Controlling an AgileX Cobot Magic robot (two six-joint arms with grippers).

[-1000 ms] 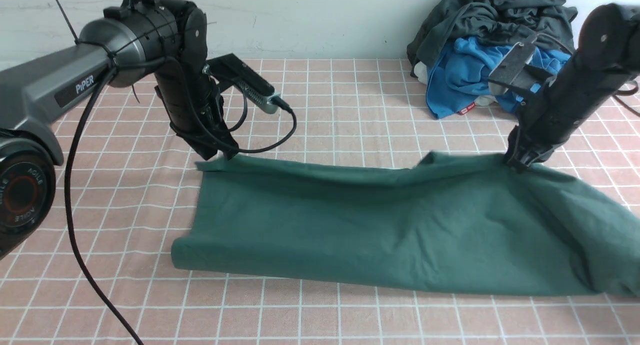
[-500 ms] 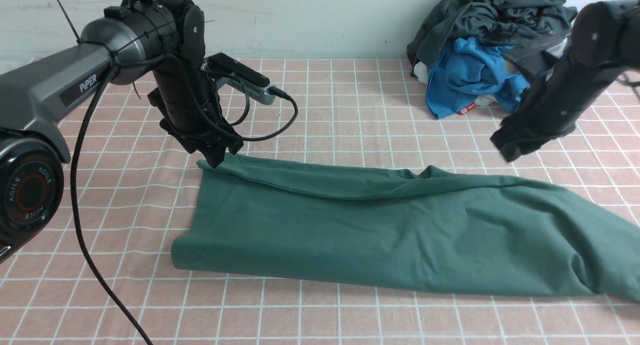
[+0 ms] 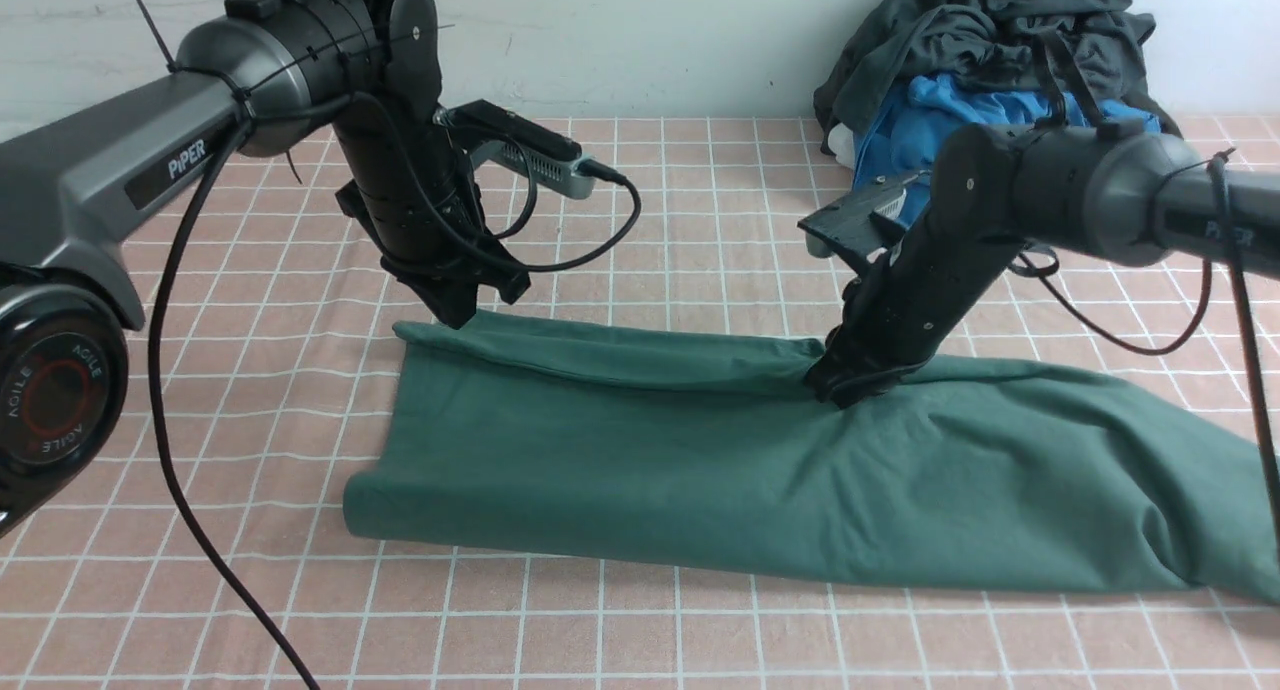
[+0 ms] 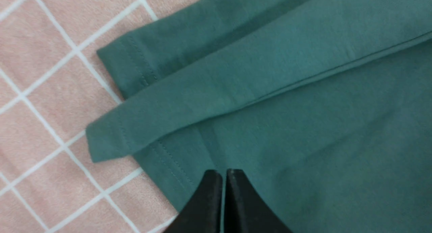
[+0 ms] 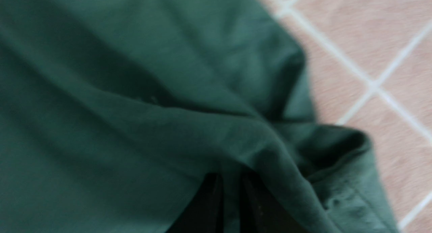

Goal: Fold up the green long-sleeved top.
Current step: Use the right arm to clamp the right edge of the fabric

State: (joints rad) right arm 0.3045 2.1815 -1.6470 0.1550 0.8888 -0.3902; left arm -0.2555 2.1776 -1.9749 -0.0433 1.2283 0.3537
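Note:
The green long-sleeved top (image 3: 700, 450) lies folded into a long band across the pink checked cloth, its right end running off the frame. My left gripper (image 3: 455, 315) hovers at the band's far left corner. In the left wrist view its jaws (image 4: 224, 172) are shut with nothing between them, over the stitched hem of the top (image 4: 303, 108). My right gripper (image 3: 838, 392) presses into the far edge near the middle. In the right wrist view its jaws (image 5: 229, 175) are shut on a bunched fold of the top (image 5: 118, 91).
A heap of dark grey-black garments (image 3: 990, 30) and a bright blue garment (image 3: 905, 140) sits at the back right against the wall. The left arm's black cable (image 3: 170, 450) trails down to the near left. The checked table cloth (image 3: 640, 630) shows along the front.
The left gripper let go of the far left corner and shut again just above it. The right arm released the far right edge, swung left, and came down on the middle of the far edge.

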